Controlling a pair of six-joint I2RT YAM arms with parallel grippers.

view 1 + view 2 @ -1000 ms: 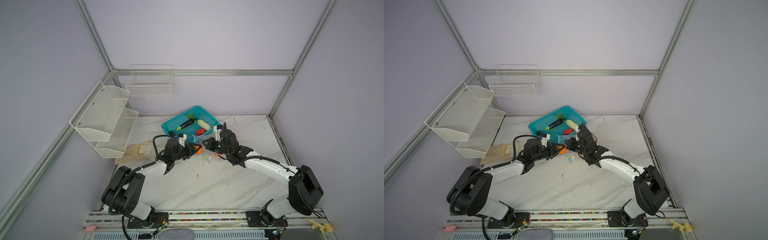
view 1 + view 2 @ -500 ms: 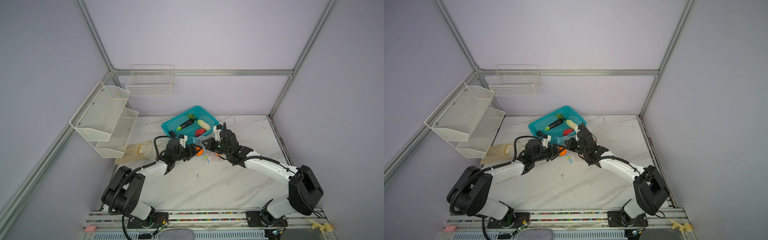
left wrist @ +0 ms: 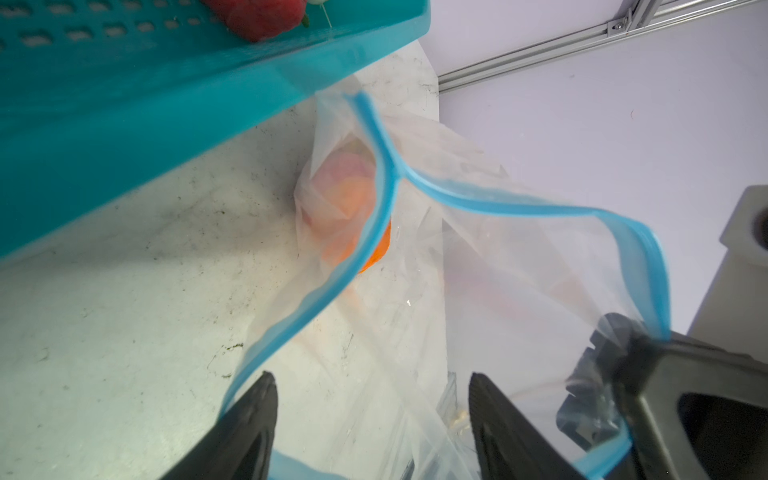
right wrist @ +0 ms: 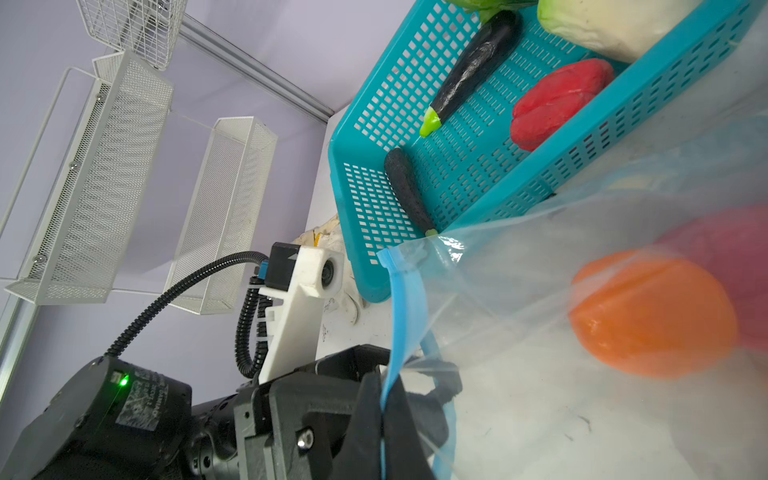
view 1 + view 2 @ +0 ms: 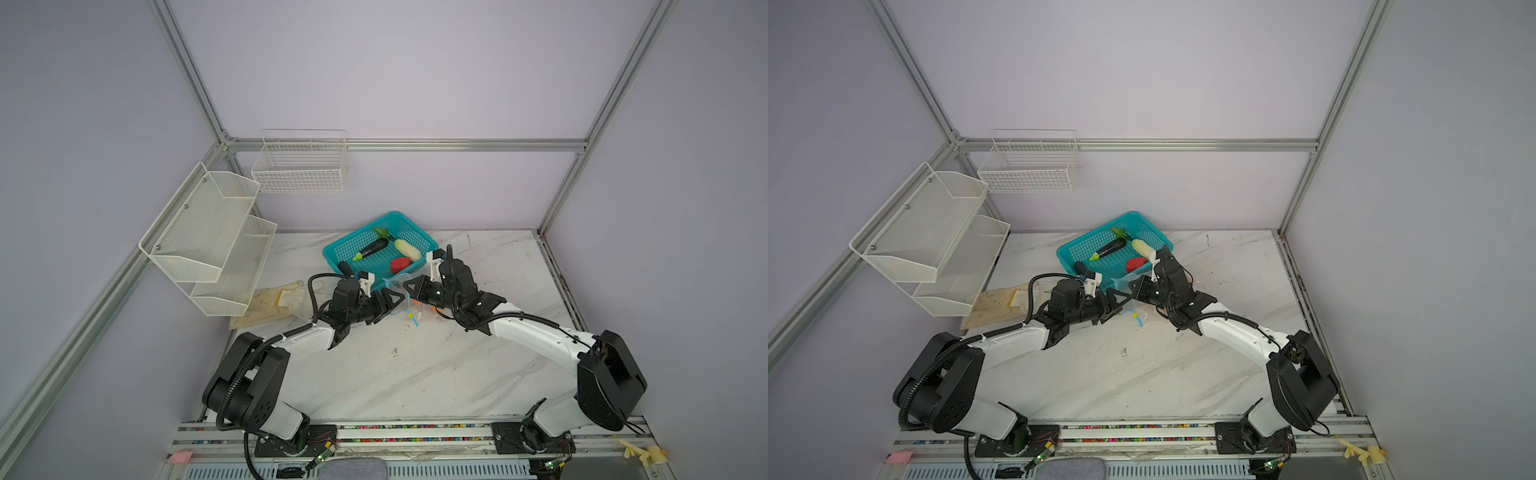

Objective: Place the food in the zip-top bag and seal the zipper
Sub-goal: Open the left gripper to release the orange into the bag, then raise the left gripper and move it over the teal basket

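While the right gripper (image 4: 384, 395) clamps the clear crinkly bag's (image 3: 519, 266) unsealed blue zipper strip (image 4: 405, 299) near the bench's (image 5: 457, 374) far edge, the left gripper (image 3: 370, 380) gapes empty, an orange toy fruit (image 4: 648, 316) bagged, a dark toy eggplant (image 4: 473, 62) and others left in the teal plastic basket (image 4: 602, 145).

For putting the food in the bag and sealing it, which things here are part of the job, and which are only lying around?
Job: zip-top bag, its blue zipper, orange fruit inside it; in the teal basket: eggplant, white cabbage, red piece, small dark vegetable.
Lying about: white mesh shelf, wire basket, beige cloth.
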